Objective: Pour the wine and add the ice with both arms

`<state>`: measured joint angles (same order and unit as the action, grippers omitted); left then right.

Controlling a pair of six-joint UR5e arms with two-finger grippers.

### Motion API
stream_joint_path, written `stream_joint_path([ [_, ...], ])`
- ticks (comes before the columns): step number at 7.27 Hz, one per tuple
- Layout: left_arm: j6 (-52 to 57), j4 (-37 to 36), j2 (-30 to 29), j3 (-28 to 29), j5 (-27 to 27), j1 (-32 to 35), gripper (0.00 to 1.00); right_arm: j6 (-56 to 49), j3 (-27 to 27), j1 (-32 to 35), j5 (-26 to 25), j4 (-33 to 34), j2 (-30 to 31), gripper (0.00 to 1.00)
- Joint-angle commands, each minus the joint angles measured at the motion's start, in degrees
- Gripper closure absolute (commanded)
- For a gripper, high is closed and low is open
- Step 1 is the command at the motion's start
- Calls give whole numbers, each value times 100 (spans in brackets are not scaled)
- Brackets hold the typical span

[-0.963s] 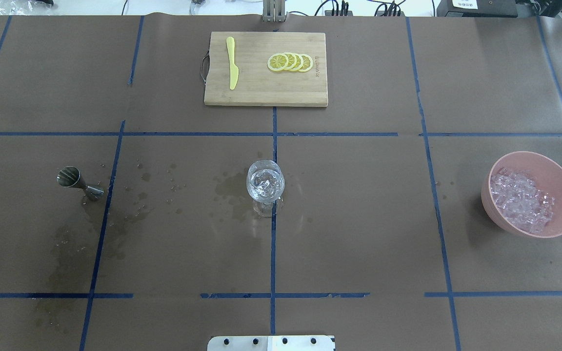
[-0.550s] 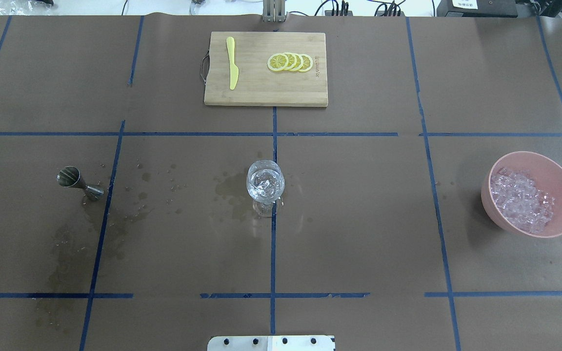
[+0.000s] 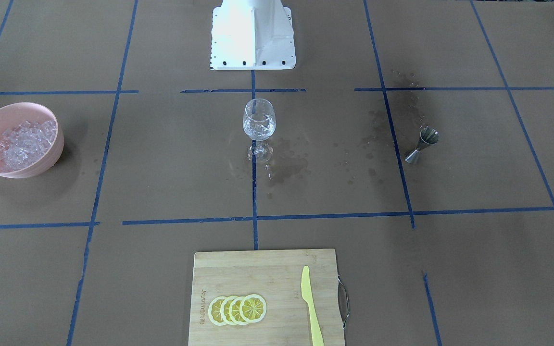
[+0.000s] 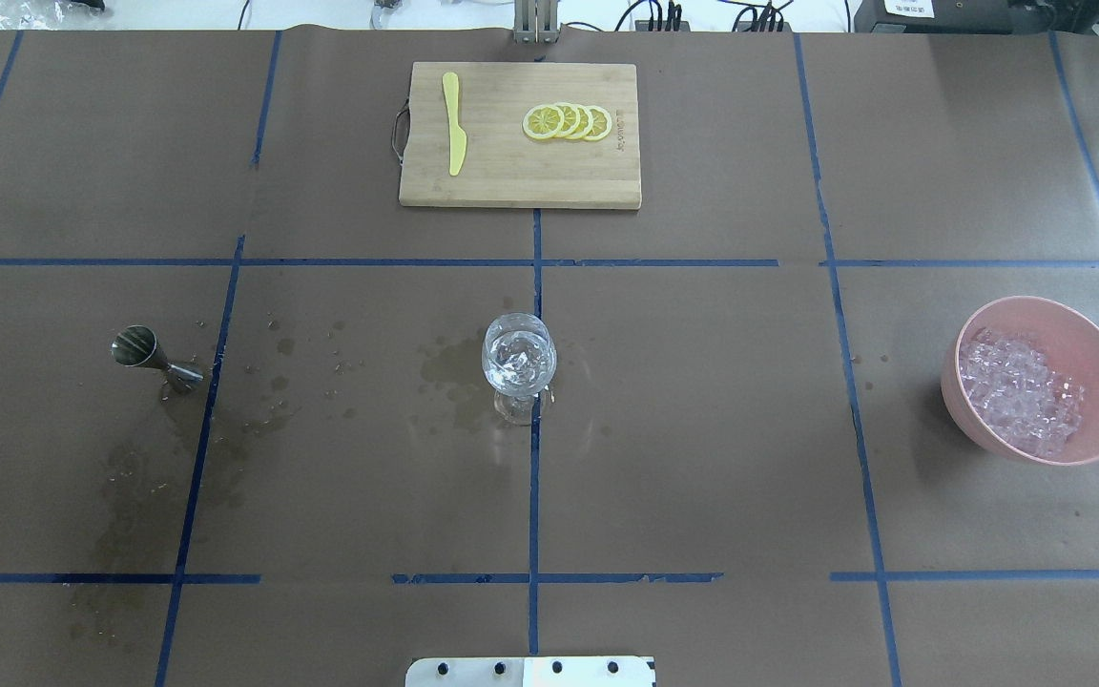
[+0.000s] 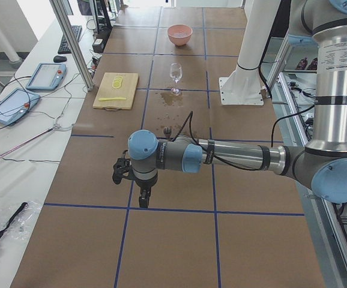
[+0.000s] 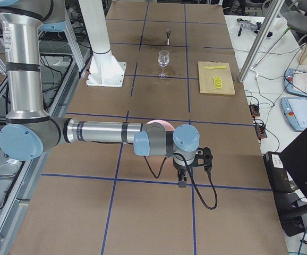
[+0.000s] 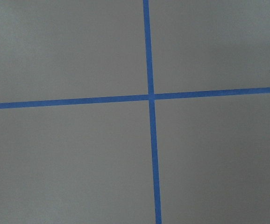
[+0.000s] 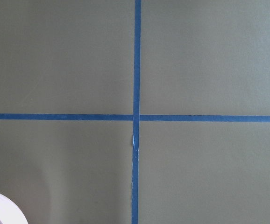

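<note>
Brown-papered table (image 4: 702,429) is crossed by blue tape lines (image 4: 534,477). Left arm (image 5: 239,157) is held well above the table's left end, left gripper (image 5: 143,201) pointed down. Right arm (image 6: 100,132) is held likewise over the right end, right gripper (image 6: 181,181) pointed down. Whether either pincer is released or clenched cannot be told. Wooden cutting board (image 4: 511,181) is set at far centre. Pink bowl (image 4: 1088,348) is placed at right. Wine glass (image 4: 518,358) is stood upright at centre, wet stains (image 4: 449,367) just beside it. Jigger (image 4: 144,351) is noted at left. Ice (image 4: 1017,396) is heaped inside the bowl, well apart from the glass.
</note>
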<state>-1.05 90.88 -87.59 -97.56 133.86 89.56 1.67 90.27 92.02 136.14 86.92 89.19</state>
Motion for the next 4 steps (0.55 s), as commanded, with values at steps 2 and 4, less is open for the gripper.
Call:
stream_joint_path([
  [2, 0, 0, -3, 0, 0, 0, 0, 0, -1, 0, 0, 0, 2, 0],
  [4, 35, 0, -3, 8, 0, 0, 0, 0, 8, 0, -9, 0, 2, 0],
])
